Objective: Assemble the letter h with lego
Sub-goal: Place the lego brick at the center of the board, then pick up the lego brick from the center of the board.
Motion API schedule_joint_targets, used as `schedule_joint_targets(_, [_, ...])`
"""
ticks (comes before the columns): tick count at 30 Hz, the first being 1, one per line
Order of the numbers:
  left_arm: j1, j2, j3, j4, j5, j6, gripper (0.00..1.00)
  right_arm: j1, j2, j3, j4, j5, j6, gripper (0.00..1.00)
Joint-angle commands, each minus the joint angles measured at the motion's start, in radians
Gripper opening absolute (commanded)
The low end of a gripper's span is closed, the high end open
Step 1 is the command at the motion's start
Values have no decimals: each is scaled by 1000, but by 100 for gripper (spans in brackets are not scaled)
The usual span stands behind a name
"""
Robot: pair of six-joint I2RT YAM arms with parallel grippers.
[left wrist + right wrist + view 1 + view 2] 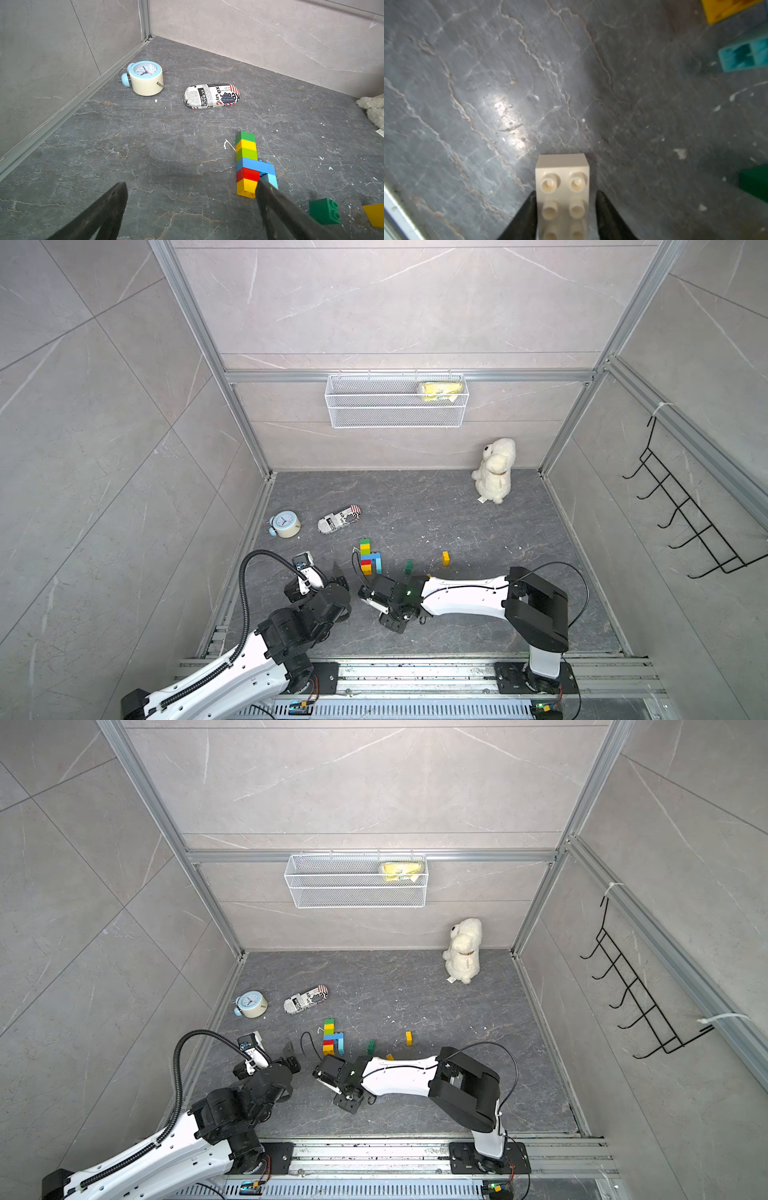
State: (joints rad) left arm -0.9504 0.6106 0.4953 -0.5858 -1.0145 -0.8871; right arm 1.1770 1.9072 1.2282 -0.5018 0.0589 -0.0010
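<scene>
A flat lego assembly [368,558] lies on the grey floor: a column of green, yellow, lime, blue, red and yellow, with a light blue brick branching off. In the left wrist view the assembly [247,164] shows beside one finger. A loose green brick [409,566] and a yellow brick [445,558] lie to its right. My left gripper [191,182] is open and empty, just left of the assembly. A white oblong brick [562,182] sits between the fingers of my right gripper [566,193]. One finger touches it and the other stands slightly off it.
A blue alarm clock [284,524] and a newsprint glasses case [338,519] lie near the left wall. A white plush toy [494,470] sits at the back right. A wire basket [397,423] hangs on the back wall and a black hook rack [685,514] on the right wall.
</scene>
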Motion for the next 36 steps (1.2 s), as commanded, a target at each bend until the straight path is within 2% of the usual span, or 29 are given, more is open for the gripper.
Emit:
schedule_joint_targets(1, [11,14,9,-21,-57,-27,100,-19,-12,-32,74,-54,-6,66])
schedule_joint_targets(3, [14,15,13,-34,-66,-36,100,-24,-67,-66,127,-80,36,78])
schedule_joint_targets(5, [13,-1,11,-42,-69,-44,100,-41,-165,-119,202,-144,105,85])
schedule_joint_targets(7, [13,-33,-29,81,-24,69,99,-53,-293,-192,282,-154,165,91])
schedule_joint_targets(9, [14,-56,-80,273,110,256,98,-78,-456,-294,377,-145,219,95])
schedule_joint_targets(11, [13,-31,-84,372,278,369,96,-114,-616,-408,479,-94,265,100])
schedule_joint_targets(14, [13,93,-20,372,479,415,95,-216,-816,-572,557,43,381,100])
schedule_joint_targets(17, [6,283,65,311,695,400,91,-327,-910,-677,505,175,479,100])
schedule_joint_targets(19, [-39,385,113,268,742,373,92,-388,-932,-725,498,191,525,100])
schedule_joint_targets(22, [-135,529,210,169,732,334,94,-474,-936,-770,501,192,582,100])
schedule_joint_targets(25, [-181,664,313,54,756,290,98,-584,-906,-805,522,114,652,100])
schedule_joint_targets(31, [-200,831,410,-51,829,205,99,-786,-830,-844,551,-59,758,100])
schedule_joint_targets(36, [-199,962,495,-164,865,182,99,-818,-858,-853,539,-57,754,100])
